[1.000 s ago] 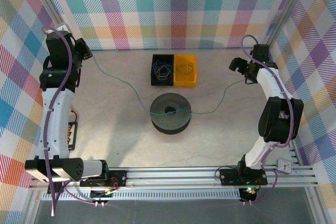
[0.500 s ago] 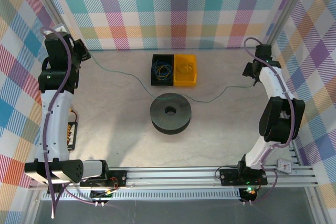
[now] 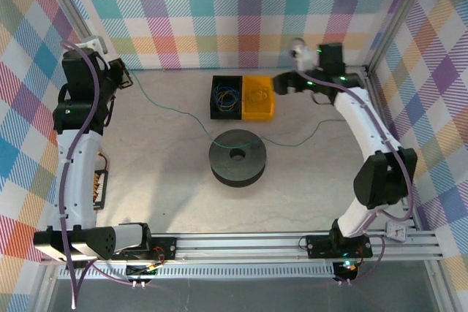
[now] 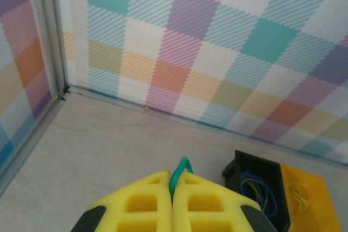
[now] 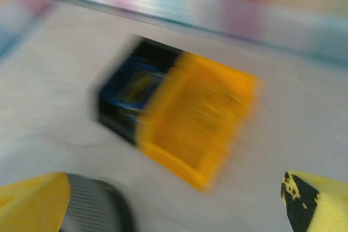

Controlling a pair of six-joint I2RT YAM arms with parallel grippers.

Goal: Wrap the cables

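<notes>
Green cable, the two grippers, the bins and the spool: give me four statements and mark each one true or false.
1. The left gripper is shut on the green cable. True.
2. The right gripper grips the cable's other end. False: it is open near the yellow bin, and that end lies on the table.
3. The black bin touches the yellow bin. True.
4. The black spool stands inside the black bin. False: it lies flat on the table, nearer the arm bases.
</notes>
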